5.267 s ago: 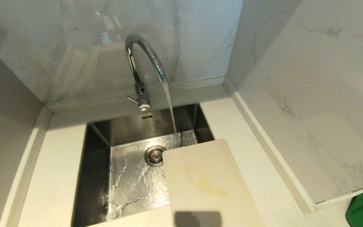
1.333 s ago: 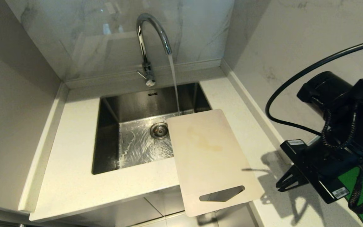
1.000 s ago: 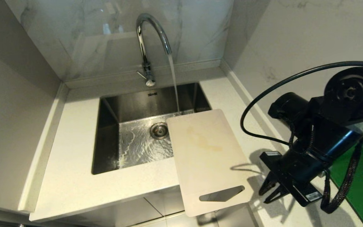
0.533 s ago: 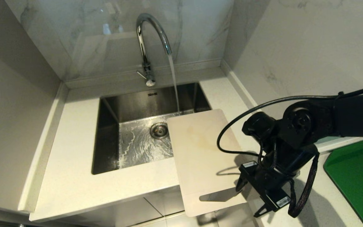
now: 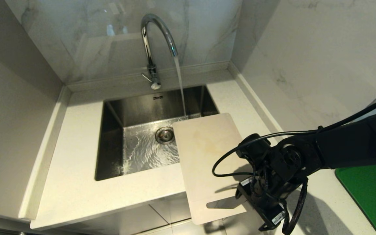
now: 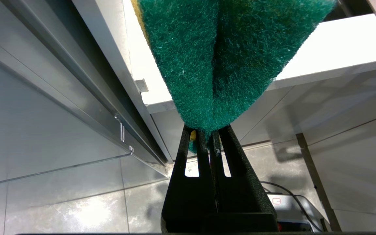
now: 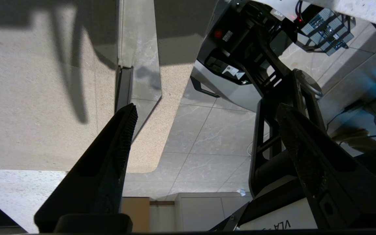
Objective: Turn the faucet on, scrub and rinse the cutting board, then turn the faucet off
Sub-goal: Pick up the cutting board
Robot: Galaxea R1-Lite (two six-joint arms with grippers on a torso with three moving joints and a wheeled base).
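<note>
Across the counter (image 5: pixel 77 156), the cutting board (image 5: pixel 207 156) is laid with its far corner over the sink (image 5: pixel 109 137) and its handle end overhanging, graspable. Water is run from the faucet (image 5: pixel 157 32), ready for rinsing. Right gripper (image 5: pixel 256 209): held wide open, empty, beside the slot. Left gripper (image 6: pixel 207 143): clamped on a green scouring pad (image 6: pixel 227 55), kept higher than the counter.

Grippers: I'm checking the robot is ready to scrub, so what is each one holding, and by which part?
The left gripper pinches a green scrub pad by its folded edge. The right gripper is open by the cutting board's handle end, holding nothing.
</note>
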